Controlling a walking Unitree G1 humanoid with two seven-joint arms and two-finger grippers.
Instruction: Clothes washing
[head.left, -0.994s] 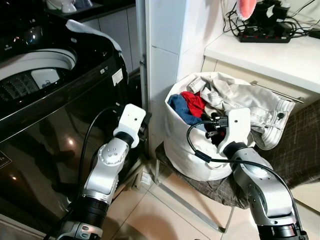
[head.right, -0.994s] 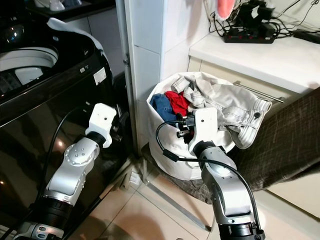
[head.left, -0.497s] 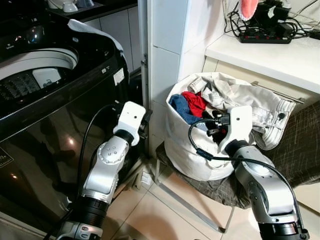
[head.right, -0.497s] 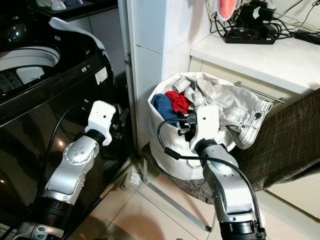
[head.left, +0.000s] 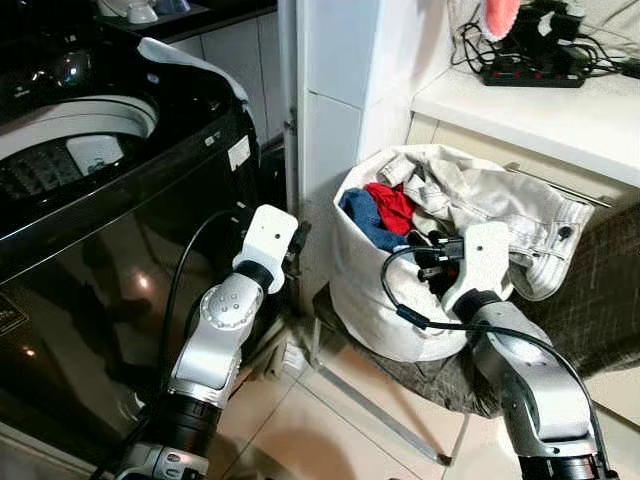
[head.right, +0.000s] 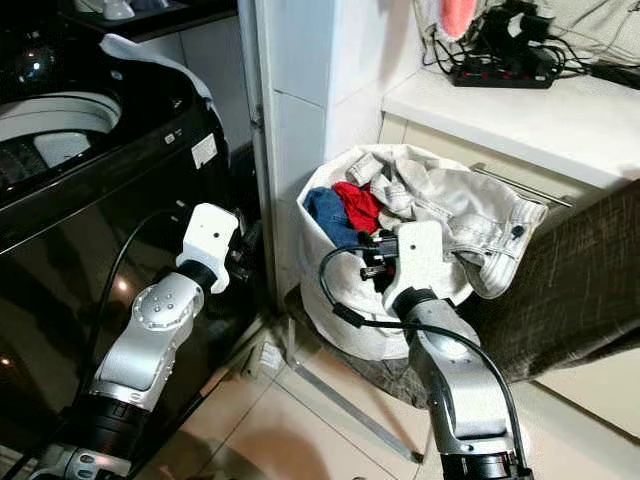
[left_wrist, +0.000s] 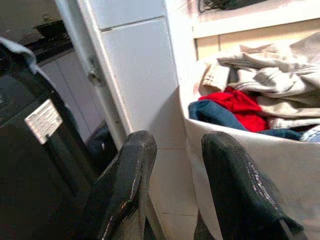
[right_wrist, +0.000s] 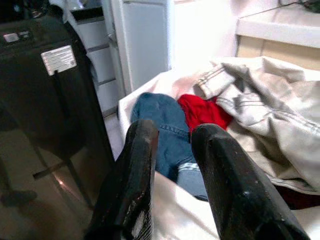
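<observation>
— So where is the right gripper (right_wrist: 172, 165) sitting just now?

— Over the near rim of the white laundry basket (head.left: 370, 300), its two black fingers (right_wrist: 134, 170) standing a little apart with nothing between them — it is holding nothing. Just past its tips, inside the basket, a blue denim garment (right_wrist: 160, 125) is lying, with a red garment (right_wrist: 205, 111) touching it on the far side.

— And the rest of the basket?

— A pale beige garment (head.left: 480, 195) is piling over the top and spilling across the basket's right rim, hanging down toward the dark checked cloth (head.left: 590, 290) beside the basket. The basket itself is resting on a small metal-framed stand (head.left: 380, 400).

— What is the left gripper (left_wrist: 175, 190) doing?

— It is hovering to the left of the basket, near the white cabinet panel (left_wrist: 135, 75) — fingers parted here too, gripping nothing. In the left wrist view the basket's white wall is showing just beside one finger.

— And the washer?

— The black top-loading washing machine (head.left: 110, 200) is standing well to the left of the basket, lid up, drum opening (head.left: 70, 150) showing. Behind the basket a white countertop (head.left: 540, 105) is carrying a power strip (head.left: 530, 75) with tangled cables.
</observation>
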